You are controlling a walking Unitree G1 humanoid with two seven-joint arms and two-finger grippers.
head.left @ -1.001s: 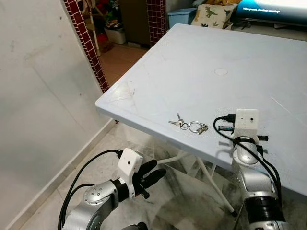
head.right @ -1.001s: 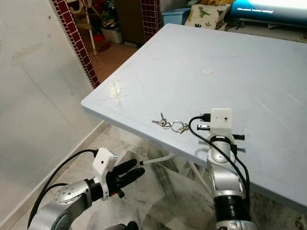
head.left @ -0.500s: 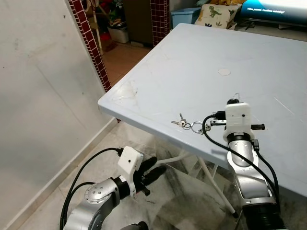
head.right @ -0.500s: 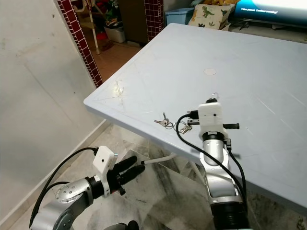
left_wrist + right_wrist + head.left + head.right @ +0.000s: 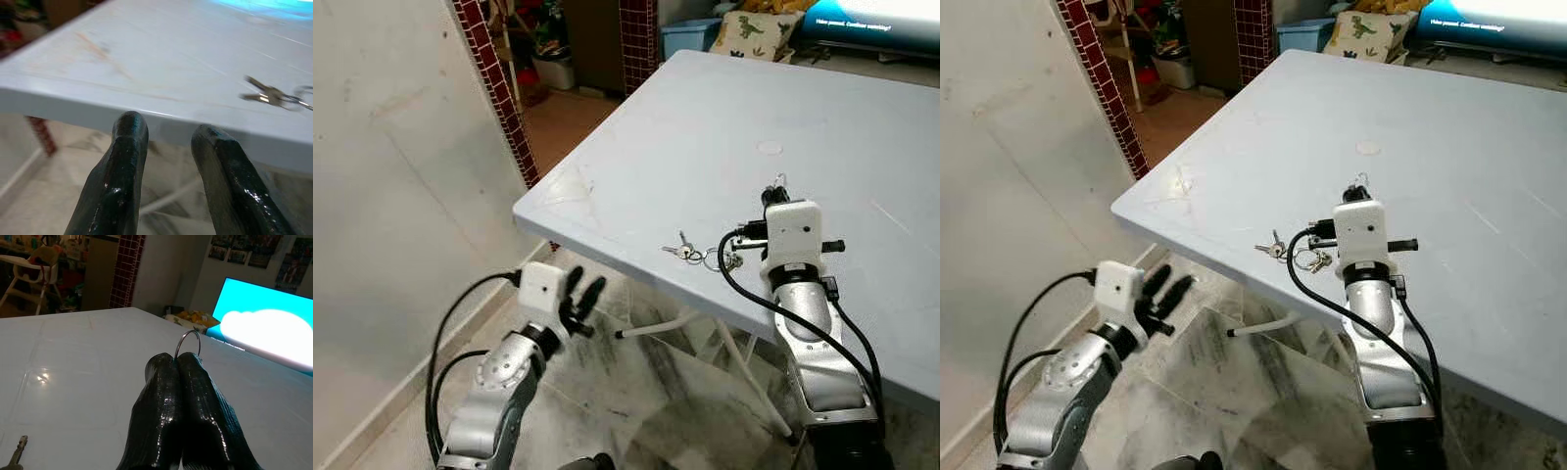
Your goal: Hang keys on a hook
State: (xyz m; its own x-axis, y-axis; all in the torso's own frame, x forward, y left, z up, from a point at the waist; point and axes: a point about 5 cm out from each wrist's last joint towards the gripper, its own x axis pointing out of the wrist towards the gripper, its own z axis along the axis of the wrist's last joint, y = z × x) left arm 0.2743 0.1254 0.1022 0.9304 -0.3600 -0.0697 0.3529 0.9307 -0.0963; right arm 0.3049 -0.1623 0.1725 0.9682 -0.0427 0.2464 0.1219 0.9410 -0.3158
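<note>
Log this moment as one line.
right hand: shut on key ring, above table | keys: on table | left hand: open, in front of edge

Your right gripper [image 5: 777,185] now sits further forward over the pale blue plastic table [image 5: 724,117] than a second ago, when its wrist block hung at the near edge; its two black fingers are pressed together with a thin silver wire ring [image 5: 188,343] caught at their tips. Your left gripper [image 5: 582,294] is raised from its lower pose in front of the table and now points toward the table's near edge, fingers spread. The bunch of silver keys on rings [image 5: 705,257] now lies just beside your right wrist's cable.
</note>
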